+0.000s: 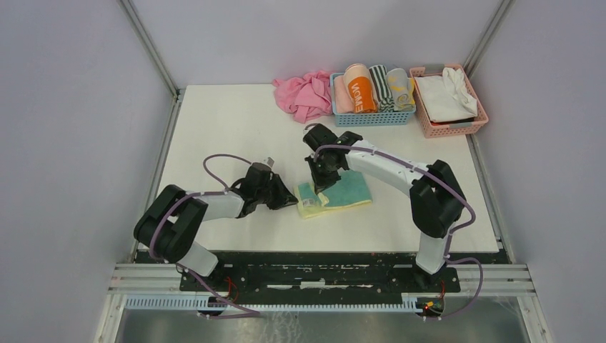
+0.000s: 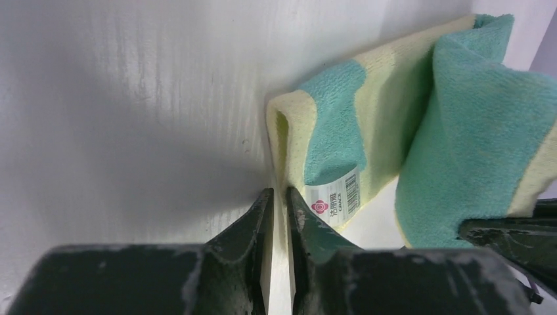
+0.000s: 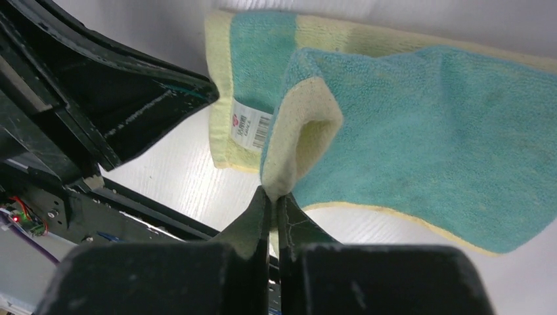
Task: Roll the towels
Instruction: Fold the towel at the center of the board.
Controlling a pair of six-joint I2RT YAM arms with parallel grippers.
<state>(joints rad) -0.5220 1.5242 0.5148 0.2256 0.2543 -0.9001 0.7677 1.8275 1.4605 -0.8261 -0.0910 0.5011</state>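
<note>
The pale yellow towel with the teal figure (image 1: 346, 191) lies on the white table between the arms. It also shows in the left wrist view (image 2: 473, 118) and the right wrist view (image 3: 427, 131). My right gripper (image 1: 319, 184) (image 3: 273, 195) is shut on a corner of it and holds that corner up, folded over the rest. My left gripper (image 1: 293, 202) (image 2: 276, 191) is low on the table, its jaws closed to a narrow slit on the towel's near-left corner beside the white label (image 2: 336, 197). A rolled grey towel with yellow marks (image 1: 401, 89) stands in the blue basket.
The blue basket (image 1: 371, 118) at the back holds several rolled towels. A pink basket (image 1: 450, 128) to its right holds white cloth. A plain pink cloth (image 1: 306, 94) lies left of the baskets. Grey walls close in both sides.
</note>
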